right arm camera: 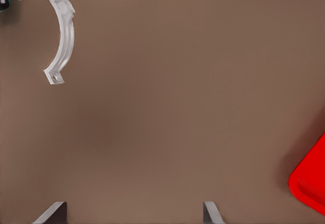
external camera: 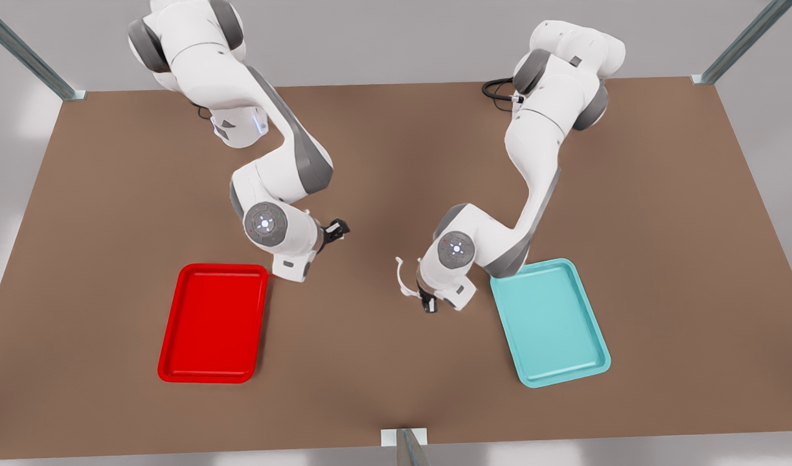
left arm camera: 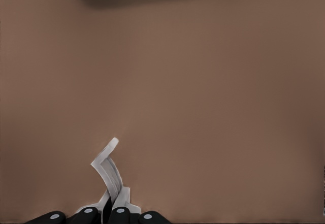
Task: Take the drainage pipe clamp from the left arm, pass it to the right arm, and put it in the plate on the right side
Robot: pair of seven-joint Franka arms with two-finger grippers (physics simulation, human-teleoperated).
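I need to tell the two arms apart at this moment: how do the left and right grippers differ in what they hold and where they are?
The left gripper is shut on the drainage pipe clamp; the right gripper is open and holds nothing.

The left gripper sits beside the teal tray, on the front view's right; the right gripper is near the red plate, on the front view's left.

Both are black two-finger grippers on white arms, facing each other across the brown table.

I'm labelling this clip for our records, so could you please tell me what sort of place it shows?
Probably a simulated robot workcell: a bare brown table framed by metal posts, with a red plate and a teal tray as stations.
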